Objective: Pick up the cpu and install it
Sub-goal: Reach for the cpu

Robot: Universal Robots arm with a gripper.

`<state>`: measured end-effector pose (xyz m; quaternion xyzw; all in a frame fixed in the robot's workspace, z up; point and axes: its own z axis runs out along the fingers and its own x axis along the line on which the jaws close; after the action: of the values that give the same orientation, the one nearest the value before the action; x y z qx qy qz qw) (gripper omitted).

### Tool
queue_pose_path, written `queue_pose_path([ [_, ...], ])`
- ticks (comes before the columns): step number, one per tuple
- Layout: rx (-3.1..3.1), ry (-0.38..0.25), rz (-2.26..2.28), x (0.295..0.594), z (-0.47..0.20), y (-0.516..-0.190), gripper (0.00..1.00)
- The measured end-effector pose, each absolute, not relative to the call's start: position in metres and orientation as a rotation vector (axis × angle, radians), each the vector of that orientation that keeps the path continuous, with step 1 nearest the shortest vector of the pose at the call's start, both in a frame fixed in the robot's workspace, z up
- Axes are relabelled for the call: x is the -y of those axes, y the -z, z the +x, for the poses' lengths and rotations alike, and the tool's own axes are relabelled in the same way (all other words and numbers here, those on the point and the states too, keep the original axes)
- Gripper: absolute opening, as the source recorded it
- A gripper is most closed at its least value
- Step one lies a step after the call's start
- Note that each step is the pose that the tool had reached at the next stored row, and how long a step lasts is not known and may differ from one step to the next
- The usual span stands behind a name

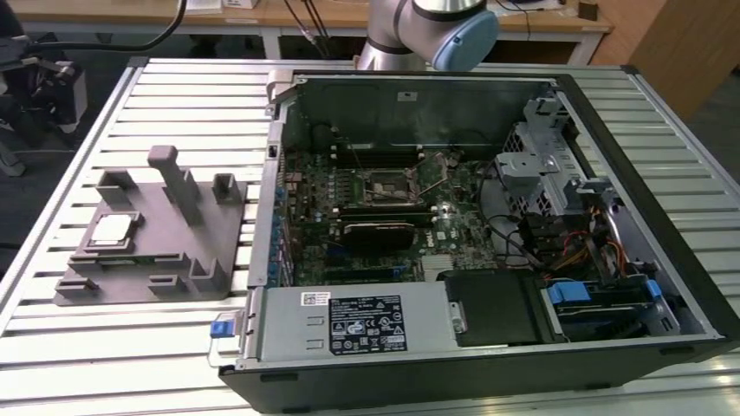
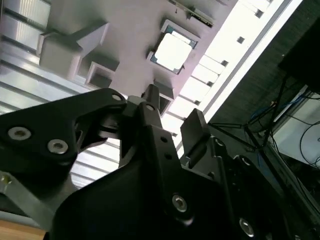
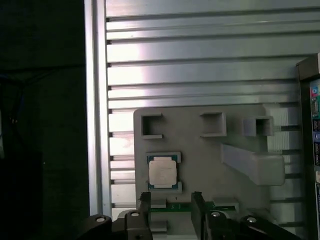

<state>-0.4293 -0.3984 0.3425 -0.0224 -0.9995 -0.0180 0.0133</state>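
Note:
The cpu point(image 1: 113, 230) is a small silvery square chip lying flat in a recess of the grey fixture point(image 1: 173, 260), on the exterior view's left. In both wrist views my gripper point(image 3: 171, 204) hovers above the fixture. The cpu point(image 3: 163, 172) lies just beyond the tips of the two black fingers point(image 3: 145, 202), not between them. The gripper point(image 2: 172, 112) is open and holds nothing. In the second wrist view the cpu point(image 2: 173, 50) shines white past the fingertips. The bare socket point(image 1: 387, 185) sits on the motherboard inside the open computer case.
The open computer case point(image 1: 486, 364) fills the middle and the exterior view's right of the slatted metal table point(image 1: 69, 338). Upright posts point(image 1: 173, 169) rise from the fixture near the cpu. A thin green board strip point(image 3: 220, 206) lies on the fixture under the gripper. The arm point(image 1: 428, 26) stands behind the case.

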Motion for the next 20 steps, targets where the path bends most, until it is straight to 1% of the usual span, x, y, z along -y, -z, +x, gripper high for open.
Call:
queue_pose_path([
  [1, 3.114, 0.056, -0.048, 0.398, -0.429, -0.341, 0.47],
  [3, 3.113, 0.055, 0.009, 0.398, -0.429, -0.337, 0.58],
  [4, 3.112, 0.055, 0.037, 0.398, -0.429, -0.335, 0.58],
  [5, 3.112, 0.054, 0.051, 0.399, -0.43, -0.334, 0.65],
  [12, 3.111, 0.054, 0.066, 0.399, -0.454, -0.321, 0.65],
  [16, 3.111, 0.054, 0.066, 0.399, -0.457, -0.313, 0.65],
  [17, 3.111, 0.054, 0.066, 0.399, -0.456, -0.312, 0.71],
  [18, 3.111, 0.054, 0.066, 0.4, -0.454, -0.31, 0.71],
  [20, 3.111, 0.054, 0.065, 0.4, -0.45, -0.306, 0.83],
])
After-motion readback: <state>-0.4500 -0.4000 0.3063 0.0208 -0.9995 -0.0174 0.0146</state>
